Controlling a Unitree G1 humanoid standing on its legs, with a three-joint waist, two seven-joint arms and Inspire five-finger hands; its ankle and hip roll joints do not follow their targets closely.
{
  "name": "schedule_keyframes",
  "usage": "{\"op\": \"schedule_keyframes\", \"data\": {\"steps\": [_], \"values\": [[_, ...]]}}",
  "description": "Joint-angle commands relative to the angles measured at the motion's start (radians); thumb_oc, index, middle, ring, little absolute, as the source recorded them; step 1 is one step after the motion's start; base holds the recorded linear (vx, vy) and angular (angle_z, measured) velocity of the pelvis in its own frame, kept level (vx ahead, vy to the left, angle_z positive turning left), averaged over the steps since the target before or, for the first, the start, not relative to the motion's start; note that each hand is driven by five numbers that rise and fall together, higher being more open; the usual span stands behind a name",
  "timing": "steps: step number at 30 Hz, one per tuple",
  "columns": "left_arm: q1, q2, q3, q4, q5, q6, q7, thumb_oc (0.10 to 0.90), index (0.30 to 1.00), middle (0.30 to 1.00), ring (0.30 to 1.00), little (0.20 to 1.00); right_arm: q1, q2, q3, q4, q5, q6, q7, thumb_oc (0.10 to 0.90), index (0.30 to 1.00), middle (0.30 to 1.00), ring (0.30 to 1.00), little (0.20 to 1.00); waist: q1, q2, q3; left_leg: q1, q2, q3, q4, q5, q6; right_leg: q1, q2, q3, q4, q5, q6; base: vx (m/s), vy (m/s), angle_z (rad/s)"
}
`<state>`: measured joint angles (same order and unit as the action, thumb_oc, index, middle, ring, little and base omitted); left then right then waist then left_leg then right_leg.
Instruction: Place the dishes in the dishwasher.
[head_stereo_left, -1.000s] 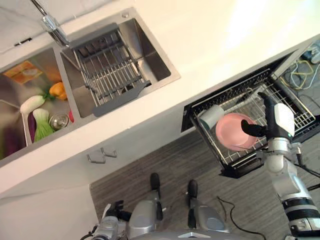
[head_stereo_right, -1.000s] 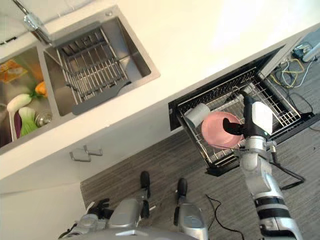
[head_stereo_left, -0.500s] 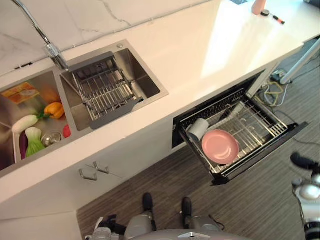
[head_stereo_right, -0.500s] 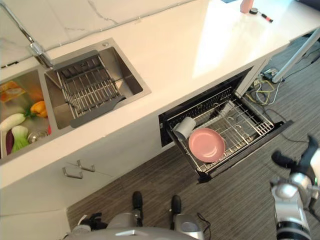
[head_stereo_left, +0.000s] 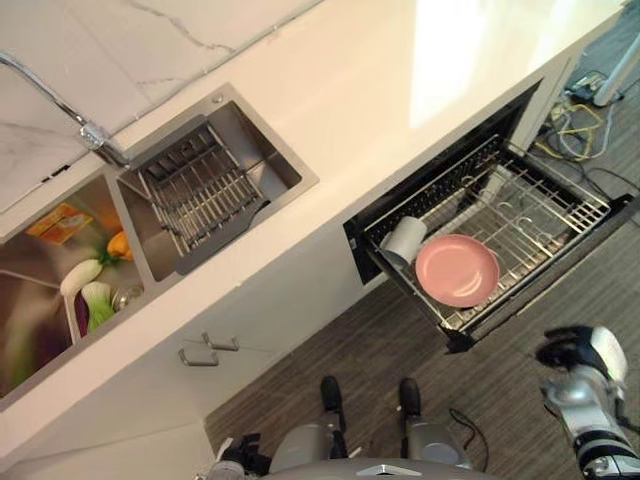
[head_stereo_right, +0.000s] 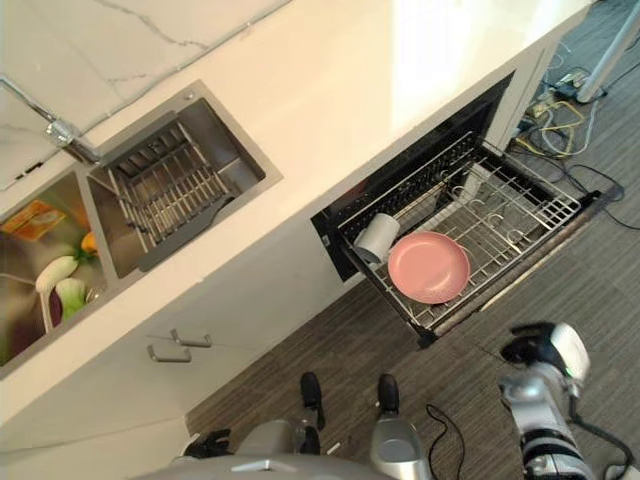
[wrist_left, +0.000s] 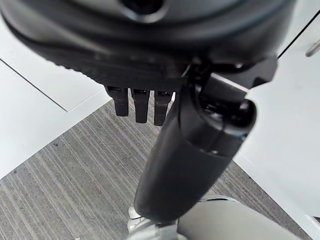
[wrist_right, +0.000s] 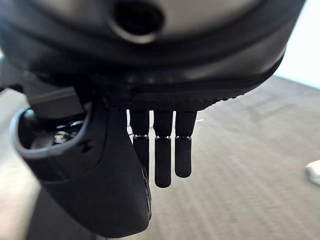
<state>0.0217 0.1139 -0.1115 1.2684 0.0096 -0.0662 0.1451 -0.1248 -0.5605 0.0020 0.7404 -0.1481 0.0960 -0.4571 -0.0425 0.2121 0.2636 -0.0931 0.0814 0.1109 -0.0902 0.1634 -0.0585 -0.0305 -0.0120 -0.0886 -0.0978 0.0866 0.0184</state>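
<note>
— Under the counter (head_stereo_left: 330, 90), what sits in the pulled-out rack (head_stereo_left: 545, 215)?

— Flat on the wires near the front lies a pink plate (head_stereo_left: 457, 270). Just beside it, toward the cabinet, a grey cup (head_stereo_left: 403, 240) lies on its side with its mouth turned toward the plate.

— And the right hand (head_stereo_left: 562, 349)?

— Low over the striped floor (head_stereo_left: 300, 350), in front of the rack and well apart from the plate. Its own wrist camera shows the fingers (wrist_right: 165, 150) hanging straight and slack, thumb alongside, with nothing between them.

— The left hand (wrist_left: 190, 150)?

— Its wrist camera shows it down near the floor beside white cabinet panels. The fingers (wrist_left: 141, 105) point straight out, relaxed, and carry nothing.

— Anything up at the sink (head_stereo_left: 285, 165)?

— One basin holds a grey wire drainer (head_stereo_left: 205, 195). The other basin has vegetables (head_stereo_left: 95, 290) in it: something orange, something white and something leafy green. A tap (head_stereo_left: 60, 100) arches over the divider between them.
</note>
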Motion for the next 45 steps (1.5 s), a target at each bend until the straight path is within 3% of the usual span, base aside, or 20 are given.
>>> {"op": "schedule_keyframes", "data": {"steps": [1,5,6,8,10,11,16,18,19,20,21,26,31,32,34,35,38,41,42,45], "values": [[-0.045,0.037,-0.052,0.044,-0.003,-0.006,0.017,0.8,0.9,0.9,0.9,0.9,-0.116,-0.061,-0.025,-0.08,-0.085,-0.075,-0.02,0.4,0.3,0.3,0.3,0.3,0.055,-0.06,-0.021,0.046,-0.028,-0.035,0.049,-0.108,-0.028,-0.043,-0.049,0.024,0.165,-0.16,0.055,0.0,-0.039,0.3],[-0.042,0.038,-0.068,0.036,-0.02,-0.014,0.025,0.8,0.9,0.9,0.9,0.9,-0.192,-0.056,0.023,-0.033,-0.064,-0.08,-0.027,0.4,0.3,0.3,0.3,0.3,0.079,-0.057,-0.025,0.046,-0.032,-0.065,0.053,-0.103,-0.03,-0.024,-0.055,-0.012,0.17,-0.171,0.05,-0.01,-0.055,0.37],[-0.039,0.046,-0.087,0.031,-0.038,-0.018,0.027,0.8,0.9,0.9,0.9,0.9,-0.263,-0.069,0.056,0.066,-0.042,-0.076,-0.026,0.4,0.3,0.3,0.3,0.3,0.123,-0.053,-0.033,0.041,-0.034,-0.118,0.052,-0.092,-0.037,-0.007,-0.061,-0.069,0.184,-0.186,0.044,-0.01,-0.09,0.68],[-0.037,0.05,-0.099,0.031,-0.049,-0.02,0.025,0.8,0.9,0.9,0.9,0.9,-0.313,-0.084,0.084,0.111,-0.033,-0.076,-0.016,0.4,0.3,0.3,0.3,0.3,0.142,-0.052,-0.038,0.036,-0.038,-0.152,0.053,-0.084,-0.043,0.01,-0.065,-0.11,0.187,-0.195,0.042,-0.01,-0.074,0.92],[-0.037,0.049,-0.098,0.031,-0.049,-0.019,0.025,0.8,0.9,0.9,0.9,0.9,-0.316,-0.085,0.087,0.115,-0.032,-0.078,-0.016,0.4,0.3,0.3,0.3,0.3,0.136,-0.051,-0.037,0.036,-0.039,-0.157,0.053,-0.084,-0.044,0.012,-0.066,-0.115,0.187,-0.197,0.042,0.01,-0.039,0.85],[-0.033,0.062,-0.115,0.036,-0.052,-0.022,0.023,0.8,0.9,0.9,0.9,0.9,-0.394,-0.12,0.117,0.193,-0.018,-0.079,-0.009,0.4,0.3,0.3,0.3,0.3,0.177,-0.053,-0.046,0.03,-0.047,-0.206,0.059,-0.075,-0.054,0.036,-0.071,-0.17,0.188,-0.207,0.036,0.01,-0.056,0.62],[-0.031,0.068,-0.12,0.039,-0.058,-0.025,0.023,0.8,0.9,0.9,0.9,0.9,-0.446,-0.139,0.139,0.272,-0.003,-0.088,-0.008,0.4,0.3,0.3,0.3,0.3,0.195,-0.054,-0.05,0.027,-0.055,-0.236,0.063,-0.071,-0.059,0.056,-0.073,-0.205,0.187,-0.215,0.033,0.01,-0.036,0.56],[-0.025,0.081,-0.106,0.044,-0.091,-0.029,0.028,0.8,0.9,0.9,0.9,0.9,-0.516,-0.153,0.143,0.333,0.053,-0.1,-0.02,0.4,0.3,0.3,0.3,0.3,0.233,-0.061,-0.059,0.031,-0.067,-0.273,0.063,-0.065,-0.069,0.085,-0.077,-0.25,0.194,-0.235,0.026,0.07,-0.05,0.85],[-0.028,0.085,-0.1,0.04,-0.101,-0.035,0.032,0.8,0.9,0.9,0.9,0.9,-0.519,-0.159,0.133,0.356,0.067,-0.105,-0.029,0.441,0.361,0.361,0.361,0.361,0.241,-0.061,-0.062,0.031,-0.068,-0.284,0.062,-0.062,-0.071,0.091,-0.079,-0.263,0.197,-0.239,0.025,0.06,-0.035,0.93],[-0.027,0.085,-0.1,0.037,-0.113,-0.037,0.028,0.8,0.9,0.9,0.9,0.9,-0.528,-0.156,0.135,0.358,0.078,-0.108,-0.03,0.535,0.502,0.502,0.502,0.502,0.246,-0.063,-0.069,0.025,-0.071,-0.294,0.062,-0.056,-0.071,0.093,-0.08,-0.278,0.194,-0.233,0.025,0.06,-0.022,0.94],[-0.028,0.087,-0.088,0.034,-0.133,-0.039,0.022,0.8,0.9,0.9,0.9,0.9,-0.518,-0.153,0.13,0.353,0.085,-0.113,-0.032,0.8,0.9,0.9,0.9,0.9,0.254,-0.068,-0.075,0.025,-0.073,-0.305,0.059,-0.055,-0.071,0.104,-0.079,-0.292,0.195,-0.24,0.024,0.04,-0.011,0.72],[-0.026,0.091,-0.074,0.038,-0.151,-0.039,0.015,0.8,0.9,0.9,0.9,0.9,-0.49,-0.137,0.127,0.369,0.093,-0.123,-0.021,0.8,0.9,0.9,0.9,0.9,0.266,-0.079,-0.088,0.03,-0.08,-0.321,0.058,-0.056,-0.069,0.12,-0.081,-0.314,0.199,-0.248,0.024,0.05,-0.008,0.32],[-0.026,0.083,-0.058,0.056,-0.141,-0.037,-0.006,0.8,0.9,0.9,0.9,0.9,-0.34,-0.059,0.096,0.346,0.093,-0.152,-0.003,0.8,0.9,0.9,0.9,0.9,0.25,-0.102,-0.097,0.04,-0.083,-0.32,0.055,-0.068,-0.058,0.128,-0.081,-0.312,0.198,-0.247,0.028,0.05,0.027,0.08],[-0.035,0.074,-0.045,0.058,-0.135,-0.035,-0.008,0.8,0.9,0.9,0.9,0.9,-0.247,0.01,0.063,0.391,0.161,-0.165,0.044,0.8,0.9,0.9,0.9,0.9,0.229,-0.122,-0.099,0.045,-0.08,-0.299,0.052,-0.077,-0.05,0.128,-0.078,-0.295,0.184,-0.24,0.033,0.04,0.007,-0.07],[-0.034,0.076,-0.045,0.058,-0.135,-0.035,-0.008,0.8,0.9,0.9,0.9,0.9,-0.246,0.011,0.062,0.392,0.162,-0.167,0.045,0.8,0.9,0.9,0.9,0.9,0.231,-0.124,-0.1,0.045,-0.08,-0.297,0.051,-0.078,-0.05,0.128,-0.078,-0.293,0.183,-0.24,0.033,0.03,0.011,-0.08],[-0.043,0.071,-0.03,0.064,-0.128,-0.032,-0.01,0.8,0.9,0.9,0.9,0.9,-0.175,0.079,0.055,0.417,0.214,-0.177,0.084,0.8,0.9,0.9,0.9,0.9,0.208,-0.138,-0.098,0.051,-0.074,-0.276,0.048,-0.086,-0.043,0.124,-0.078,-0.273,0.18,-0.235,0.037,0.02,0.014,-0.2],[-0.053,0.075,-0.017,0.079,-0.108,-0.026,-0.017,0.8,0.9,0.9,0.9,0.9,-0.084,0.151,0.082,0.483,0.197,-0.166,0.135,0.8,0.9,0.9,0.9,0.9,0.189,-0.162,-0.104,0.063,-0.068,-0.249,0.043,-0.1,-0.034,0.118,-0.077,-0.24,0.174,-0.228,0.041,0.03,0.011,-0.35],[-0.055,0.075,-0.008,0.084,-0.106,-0.024,-0.019,0.8,0.9,0.9,0.9,0.9,-0.026,0.195,0.07,0.505,0.222,-0.163,0.156,0.8,0.9,0.9,0.9,0.9,0.167,-0.174,-0.107,0.071,-0.063,-0.23,0.038,-0.11,-0.028,0.114,-0.075,-0.217,0.166,-0.221,0.045,0.04,0.018,-0.35],[-0.061,0.076,-0.002,0.079,-0.114,-0.027,-0.021,0.8,0.9,0.9,0.9,0.9,0.02,0.228,0.028,0.516,0.293,-0.172,0.161,0.8,0.9,0.9,0.9,0.9,0.146,-0.184,-0.11,0.081,-0.059,-0.208,0.032,-0.118,-0.02,0.108,-0.073,-0.189,0.16,-0.212,0.05,0.04,0.035,-0.45],[-0.065,0.079,-0.007,0.074,-0.111,-0.029,-0.023,0.8,0.9,0.9,0.9,0.9,0.047,0.248,0.05,0.534,0.274,-0.164,0.176,0.8,0.9,0.9,0.9,0.9,0.137,-0.191,-0.113,0.092,-0.054,-0.185,0.026,-0.125,-0.015,0.104,-0.071,-0.166,0.152,-0.202,0.055,0.03,0.04,-0.59]]}}
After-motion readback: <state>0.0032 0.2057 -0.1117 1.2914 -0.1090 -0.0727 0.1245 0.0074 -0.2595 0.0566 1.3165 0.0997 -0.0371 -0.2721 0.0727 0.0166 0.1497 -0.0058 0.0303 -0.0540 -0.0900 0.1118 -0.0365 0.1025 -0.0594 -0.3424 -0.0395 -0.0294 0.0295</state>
